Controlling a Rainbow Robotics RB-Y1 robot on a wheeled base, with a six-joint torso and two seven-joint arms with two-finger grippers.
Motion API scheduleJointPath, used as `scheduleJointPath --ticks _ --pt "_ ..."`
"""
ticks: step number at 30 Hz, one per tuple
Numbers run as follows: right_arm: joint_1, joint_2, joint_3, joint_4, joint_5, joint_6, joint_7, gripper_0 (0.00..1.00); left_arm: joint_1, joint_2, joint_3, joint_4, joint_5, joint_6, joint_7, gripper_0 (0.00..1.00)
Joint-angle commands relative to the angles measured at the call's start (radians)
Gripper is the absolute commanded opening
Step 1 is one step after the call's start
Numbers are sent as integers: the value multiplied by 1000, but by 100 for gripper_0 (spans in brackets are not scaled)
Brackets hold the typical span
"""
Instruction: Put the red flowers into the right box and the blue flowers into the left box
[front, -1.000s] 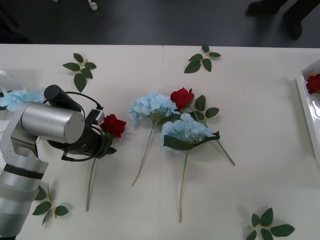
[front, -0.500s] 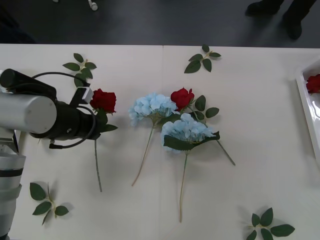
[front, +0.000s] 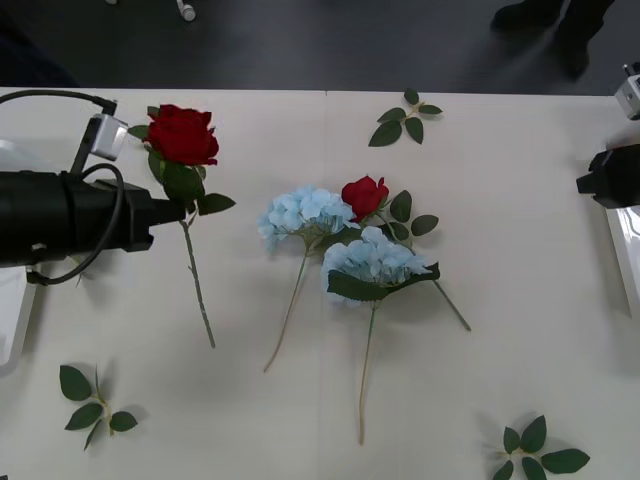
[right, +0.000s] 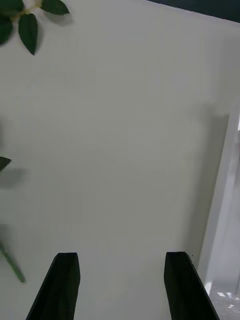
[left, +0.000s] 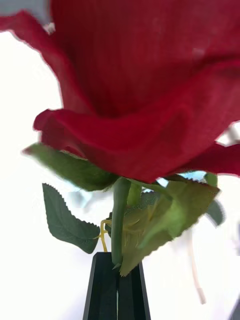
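Left pincer (left: 118, 285) clamped on the red rose (front: 183, 135) stem just under the bloom, about 10 o'clock over the desk (front: 500, 300); light, floppy, probably best held right there; right pincer (right: 122, 280) half open, idle at 3 o'clock

One red rose (front: 182, 134) was held lifted above the counter, bloom up, its thin green stem slanting down. A second red rose (front: 364, 196) lay mid-counter, touching two pale-blue hydrangea clusters (front: 305, 214) (front: 374, 259), stems trailing toward the robot. White rims of the right box (front: 628, 250) and left box (front: 12, 325) were seen at the edges.
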Motion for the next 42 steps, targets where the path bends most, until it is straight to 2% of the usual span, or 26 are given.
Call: scheduleJointPath --ticks 1,7,10,17,19,23,26,30,34,42 --pt "0 -40 -139 -26 -135 14 7 49 18 1 36 -32 129 -1 -183 0" --pt "8 -103 -176 -29 -325 -49 43 49 48 -2 42 -33 317 -55 -331 0" --pt "55 -152 -133 -52 -409 -212 59 49 57 -9 42 -33 396 -64 -416 0" --pt "166 -286 85 -168 -451 -672 95 49 63 -43 46 -32 587 -89 -556 0" --pt "167 -306 136 -191 -446 -740 101 49 64 -57 48 -33 623 -90 -594 0" --pt "164 -356 277 -256 -429 -968 121 49 72 -95 48 -32 689 -89 -671 0" --pt "152 -361 341 -293 -417 -1060 136 49 74 -124 45 -32 714 -89 -677 0" --pt "104 -338 410 -343 -397 -1117 158 49 74 -158 34 -36 738 -89 -685 0" --pt "12 -319 510 -376 -377 -1132 175 49 74 -181 14 -56 722 -89 -694 0" --pt "-228 -198 757 -339 -339 -1168 210 49 74 -190 -23 -61 722 -90 -700 0"
